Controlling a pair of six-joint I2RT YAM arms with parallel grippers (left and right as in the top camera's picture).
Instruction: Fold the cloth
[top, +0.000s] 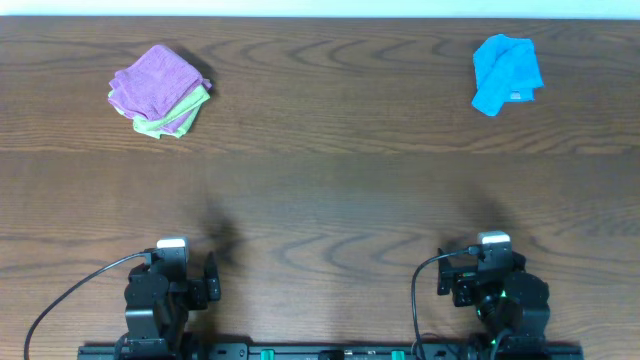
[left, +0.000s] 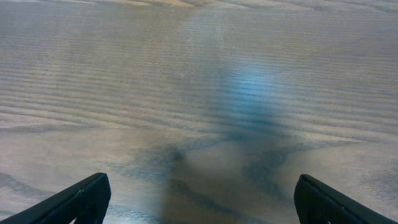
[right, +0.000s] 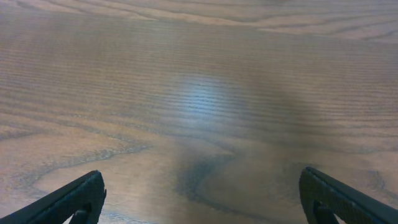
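The purple cloth (top: 155, 80) lies folded at the far left of the table, on top of a lime-green cloth (top: 172, 118). My left gripper (top: 172, 278) sits at the near left edge, open and empty; in the left wrist view its fingers (left: 200, 199) frame bare wood. My right gripper (top: 490, 275) sits at the near right edge, open and empty; in the right wrist view its fingers (right: 202, 198) also frame bare wood. Both grippers are far from the purple cloth. No cloth shows in either wrist view.
A bright blue cloth (top: 506, 72) lies crumpled at the far right. The wooden table (top: 330, 190) spans the whole view. A black cable curves from each gripper down to the near edge.
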